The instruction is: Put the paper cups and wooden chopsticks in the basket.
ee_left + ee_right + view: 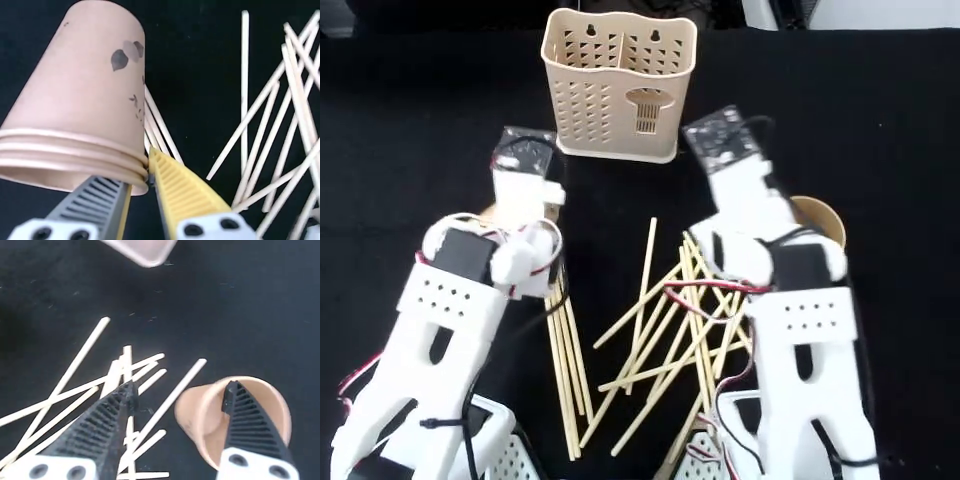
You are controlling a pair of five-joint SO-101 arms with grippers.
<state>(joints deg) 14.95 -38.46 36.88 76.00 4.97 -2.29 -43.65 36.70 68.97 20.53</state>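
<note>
On the left, the left gripper (140, 172) is pinching the rim of the stacked paper cups (80, 100) between narrow jaws, with the stack's base pointing away. The basket (620, 110) is standing farther back on the desk (880, 120), between the arms. The wooden chopsticks (650, 330) are lying scattered in the middle. On the right, the right gripper (181, 387) is hanging wide open, one finger over the mouth of the single paper cup (207, 427).

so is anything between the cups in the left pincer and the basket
Nothing visible does. The left pincer grips the cups by the rim, and the table between them and the basket is bare. The chopsticks lie off to the side of that path.
</note>
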